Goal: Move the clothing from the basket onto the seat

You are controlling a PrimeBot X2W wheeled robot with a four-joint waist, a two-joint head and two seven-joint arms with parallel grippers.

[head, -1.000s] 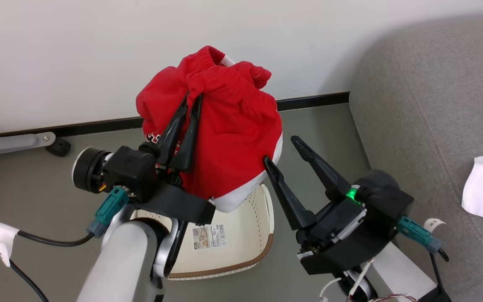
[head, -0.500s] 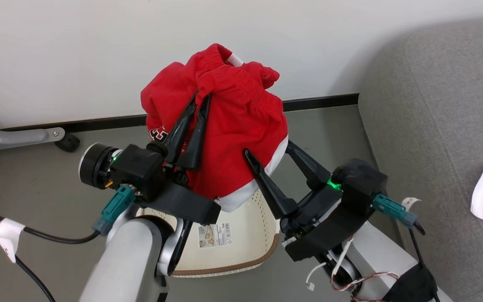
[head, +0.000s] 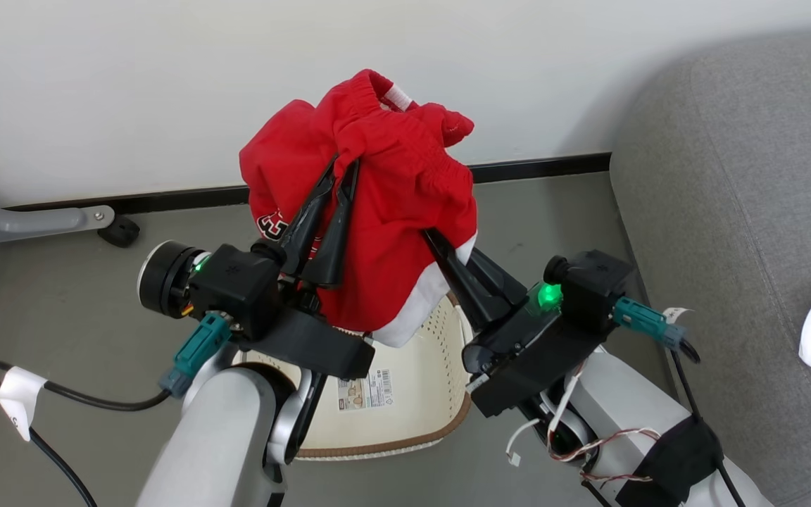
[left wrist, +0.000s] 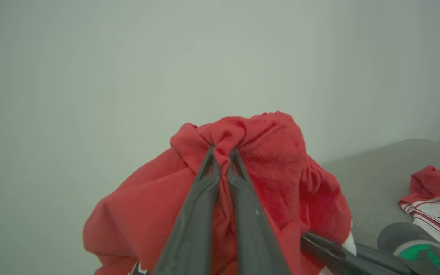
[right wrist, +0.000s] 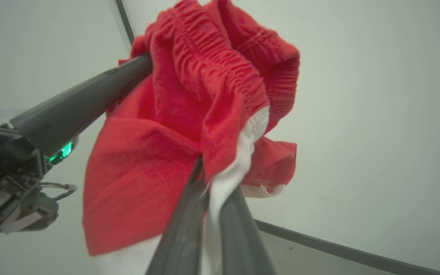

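The left gripper [head: 344,163] is pinching the red clothing [head: 391,204] aloft above the basket [head: 441,352], which is showing its floor label [head: 365,391]. The right gripper [head: 441,246], gaping a second ago, is now clamping the white hem [head: 423,313]. The left wrist view is revealing another striped piece [left wrist: 430,198] lying on the seat [head: 743,176].

left fingers [head: 305,220] and right fingers [head: 458,271] both tight together, tips up and inward
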